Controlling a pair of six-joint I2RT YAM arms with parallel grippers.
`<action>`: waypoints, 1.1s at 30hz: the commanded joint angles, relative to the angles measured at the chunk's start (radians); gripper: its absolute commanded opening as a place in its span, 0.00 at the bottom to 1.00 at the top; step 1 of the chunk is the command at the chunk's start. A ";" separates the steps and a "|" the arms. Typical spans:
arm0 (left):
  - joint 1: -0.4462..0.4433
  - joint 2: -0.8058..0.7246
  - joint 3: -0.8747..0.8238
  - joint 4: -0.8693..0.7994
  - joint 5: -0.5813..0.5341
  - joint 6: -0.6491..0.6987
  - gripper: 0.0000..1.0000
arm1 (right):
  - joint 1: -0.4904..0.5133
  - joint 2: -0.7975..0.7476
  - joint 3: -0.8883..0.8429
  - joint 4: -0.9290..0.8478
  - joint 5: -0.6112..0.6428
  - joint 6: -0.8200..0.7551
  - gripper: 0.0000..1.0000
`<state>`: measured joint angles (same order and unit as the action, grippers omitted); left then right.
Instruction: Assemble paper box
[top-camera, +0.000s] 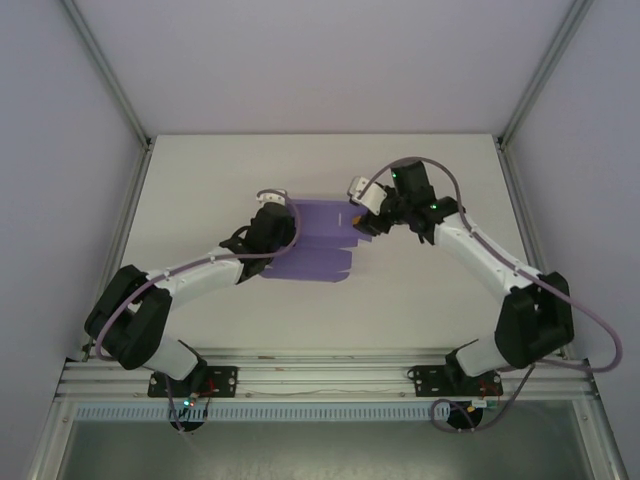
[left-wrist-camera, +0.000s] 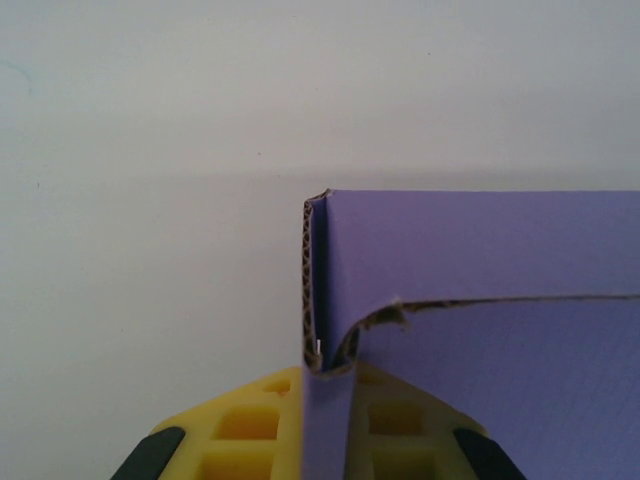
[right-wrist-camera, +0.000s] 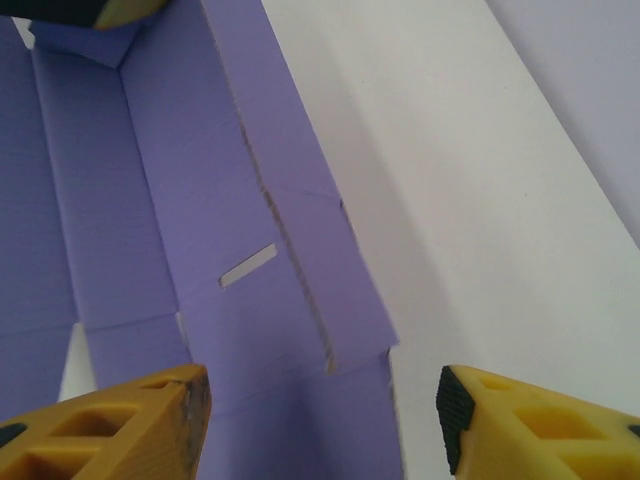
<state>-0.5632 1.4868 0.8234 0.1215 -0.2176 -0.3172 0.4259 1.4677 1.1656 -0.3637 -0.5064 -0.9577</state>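
The paper box (top-camera: 318, 248) is purple corrugated card, partly folded, lying mid-table with side walls raised. My left gripper (top-camera: 283, 222) is at its left edge, shut on an upright wall of the box (left-wrist-camera: 480, 250); in the left wrist view the yellow fingers (left-wrist-camera: 240, 425) pinch the card's folded corner, and the left gripper (left-wrist-camera: 330, 405) is held slightly open by the card. My right gripper (top-camera: 362, 220) hovers at the box's right end. In the right wrist view the right gripper (right-wrist-camera: 322, 420) is open, its fingers (right-wrist-camera: 130, 420) straddling a raised flap of the box (right-wrist-camera: 200, 200) without touching it.
The white table (top-camera: 420, 290) stretches out to the right and front of the box. Aluminium frame posts (top-camera: 105, 70) rise at the back corners, and a metal rail (top-camera: 320, 375) runs along the near edge by the arm bases.
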 joint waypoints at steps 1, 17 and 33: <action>-0.011 0.003 0.034 -0.041 -0.009 -0.015 0.00 | 0.017 0.045 0.065 -0.027 0.005 -0.072 0.62; -0.020 0.093 0.143 -0.216 -0.117 -0.120 0.00 | 0.159 0.127 0.019 0.220 0.368 0.041 0.05; -0.021 0.187 0.261 -0.336 -0.168 -0.260 0.00 | 0.317 0.118 -0.014 0.054 0.498 0.511 0.18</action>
<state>-0.5812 1.6676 1.0580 -0.2161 -0.3534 -0.5503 0.7277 1.6249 1.1934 -0.2230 0.0761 -0.5446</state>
